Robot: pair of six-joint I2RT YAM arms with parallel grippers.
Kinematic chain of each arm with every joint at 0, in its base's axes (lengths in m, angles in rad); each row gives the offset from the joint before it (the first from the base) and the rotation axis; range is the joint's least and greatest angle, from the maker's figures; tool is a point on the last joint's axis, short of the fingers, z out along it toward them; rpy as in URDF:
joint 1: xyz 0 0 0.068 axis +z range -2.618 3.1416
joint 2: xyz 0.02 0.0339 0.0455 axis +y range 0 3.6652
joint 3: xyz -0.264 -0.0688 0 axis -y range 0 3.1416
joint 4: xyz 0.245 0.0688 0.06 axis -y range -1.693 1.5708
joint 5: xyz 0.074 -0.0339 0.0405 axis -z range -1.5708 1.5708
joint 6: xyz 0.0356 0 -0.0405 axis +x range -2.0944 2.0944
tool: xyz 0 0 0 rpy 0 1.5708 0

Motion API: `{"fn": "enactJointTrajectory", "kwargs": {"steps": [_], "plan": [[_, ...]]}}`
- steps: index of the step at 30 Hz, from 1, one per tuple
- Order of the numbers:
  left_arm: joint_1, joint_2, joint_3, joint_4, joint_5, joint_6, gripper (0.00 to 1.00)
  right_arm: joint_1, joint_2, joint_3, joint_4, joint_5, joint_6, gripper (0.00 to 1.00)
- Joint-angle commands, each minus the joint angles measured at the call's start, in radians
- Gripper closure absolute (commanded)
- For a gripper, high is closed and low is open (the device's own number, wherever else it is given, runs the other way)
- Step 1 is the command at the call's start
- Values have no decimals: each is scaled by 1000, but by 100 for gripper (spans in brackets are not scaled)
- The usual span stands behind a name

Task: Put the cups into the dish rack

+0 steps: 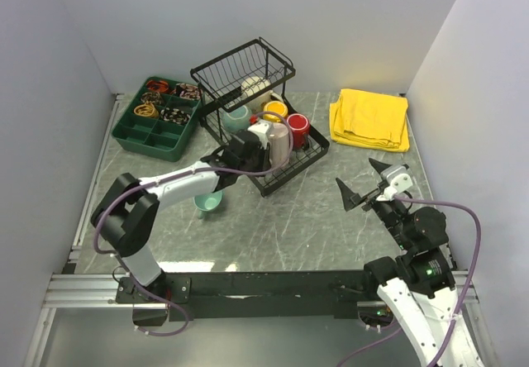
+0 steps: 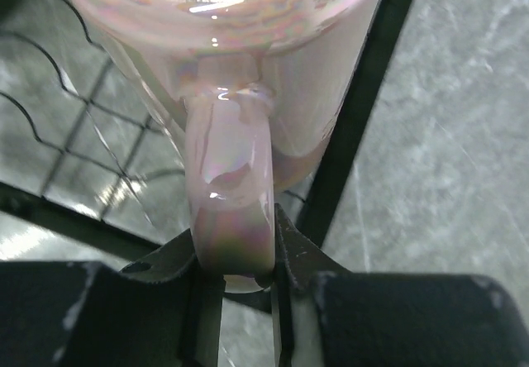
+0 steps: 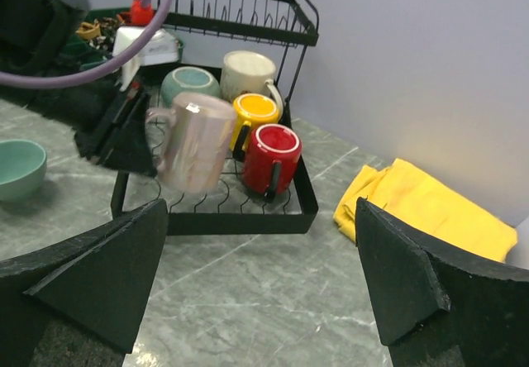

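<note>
My left gripper [image 1: 250, 149] is shut on the handle of the pale pink translucent mug [image 1: 278, 142] and holds it upside down over the front of the black dish rack's flat tray [image 1: 285, 178]. The left wrist view shows the handle [image 2: 231, 193] pinched between both fingers. The red mug [image 1: 297, 127], yellow mug [image 1: 275, 108], grey-green mug [image 1: 236, 117] and cream mug [image 1: 254, 86] stand in the rack. The small teal mug [image 1: 208, 204] sits on the table under my left arm. My right gripper [image 1: 368, 187] is open and empty, right of the rack [image 3: 240, 218].
A green compartment tray [image 1: 157, 117] with small items stands at the back left. A folded yellow cloth [image 1: 369, 119] lies at the back right. White walls close in the table on three sides.
</note>
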Motion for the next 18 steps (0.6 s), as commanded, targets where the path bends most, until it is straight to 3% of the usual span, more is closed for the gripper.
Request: {"fn": "enactJointTrajectory", "kwargs": {"steps": [1, 18], "plan": [[-17, 14, 130, 183, -127, 114, 99, -24, -26, -35, 15, -19, 32, 0], [-18, 196, 140, 269, -363, 394, 99, -48, -60, -118, 15, -39, 40, 0]]}}
